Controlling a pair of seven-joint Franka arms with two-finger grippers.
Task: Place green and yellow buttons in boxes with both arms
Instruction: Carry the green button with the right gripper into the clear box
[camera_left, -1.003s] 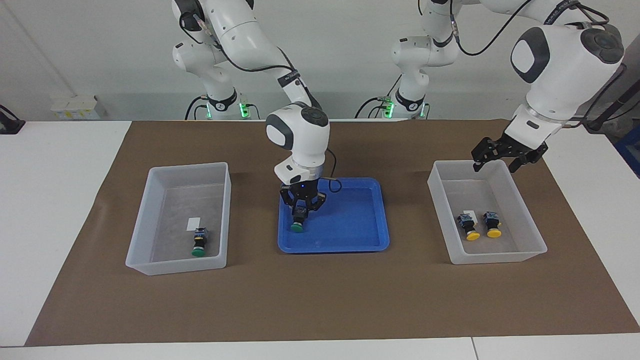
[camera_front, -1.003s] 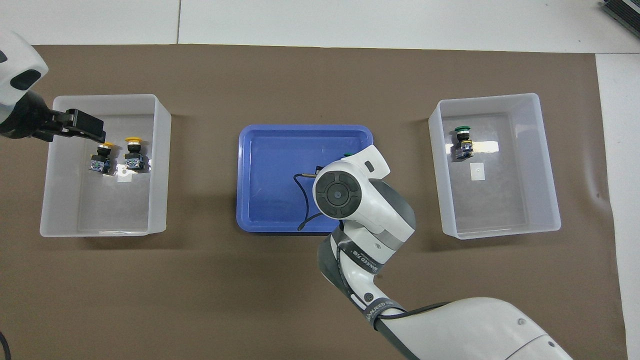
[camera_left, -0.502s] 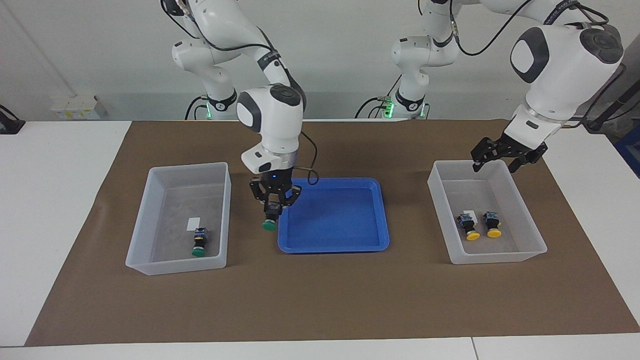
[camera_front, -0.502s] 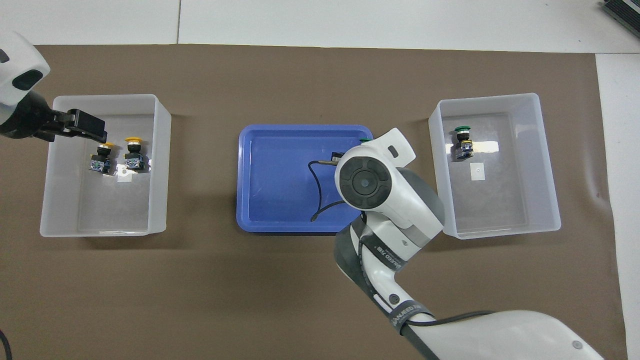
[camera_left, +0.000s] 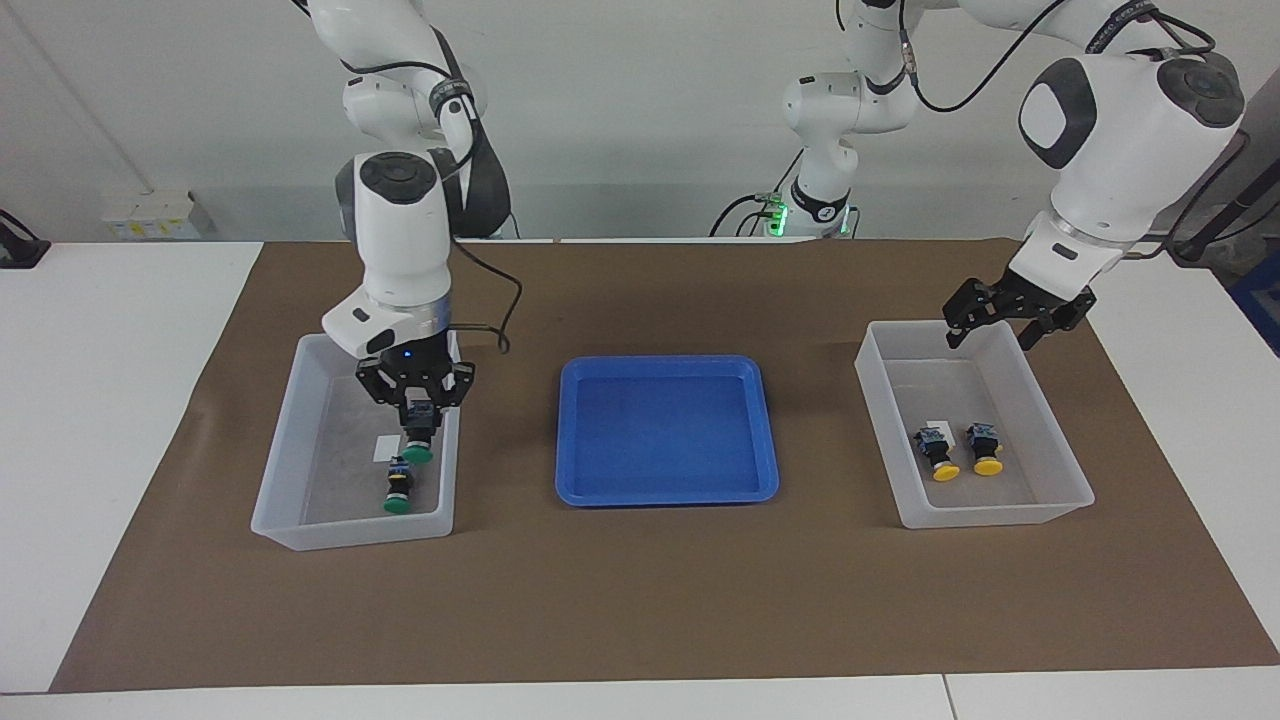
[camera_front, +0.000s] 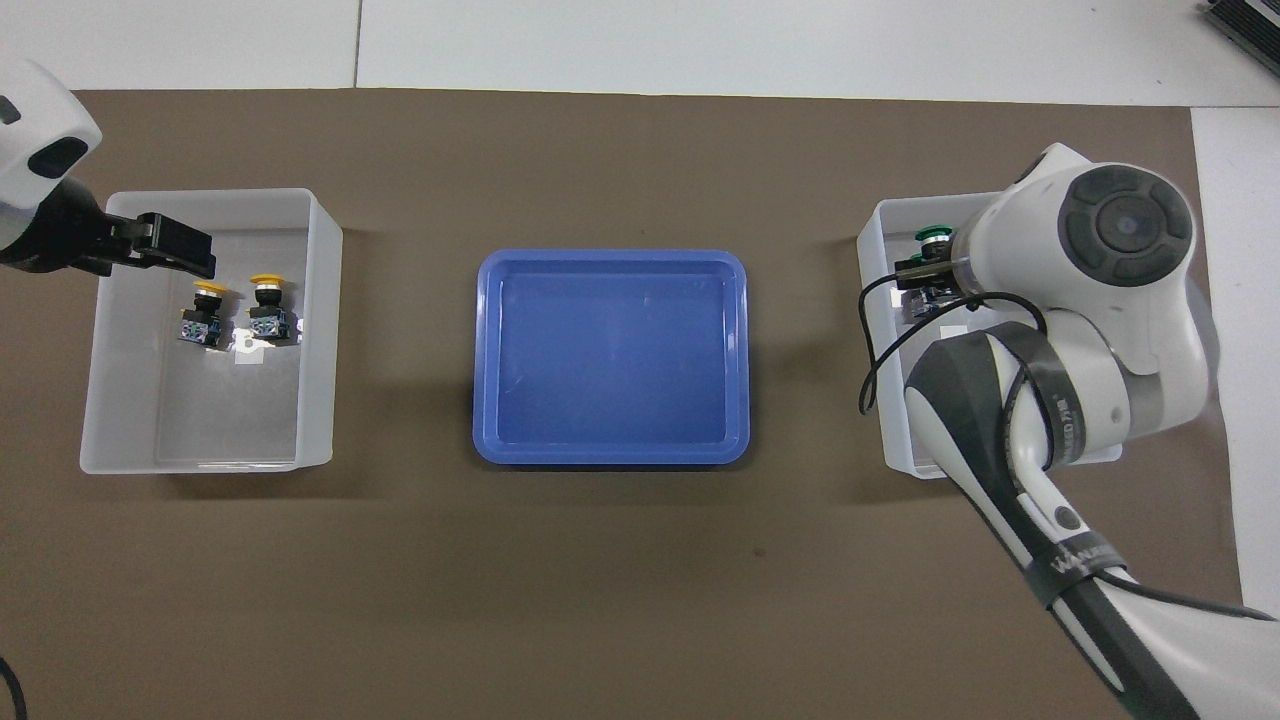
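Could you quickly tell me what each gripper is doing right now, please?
Right gripper: closed on a green button, over the box.
Left gripper: open, holding nothing, over the other box.

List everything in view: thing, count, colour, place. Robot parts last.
Green buttons: two; one lying in the bin at the right arm's end, one held above it.
Yellow buttons: two, side by side in the bin at the left arm's end.
Bins: two, whitish translucent, one at each end of the mat.
Tray: one, blue, between the bins.
Mat: one, brown, covering the table.
Right end effector: over its bin, gripping a green button.
Left end effector: over its bin's rim, open.
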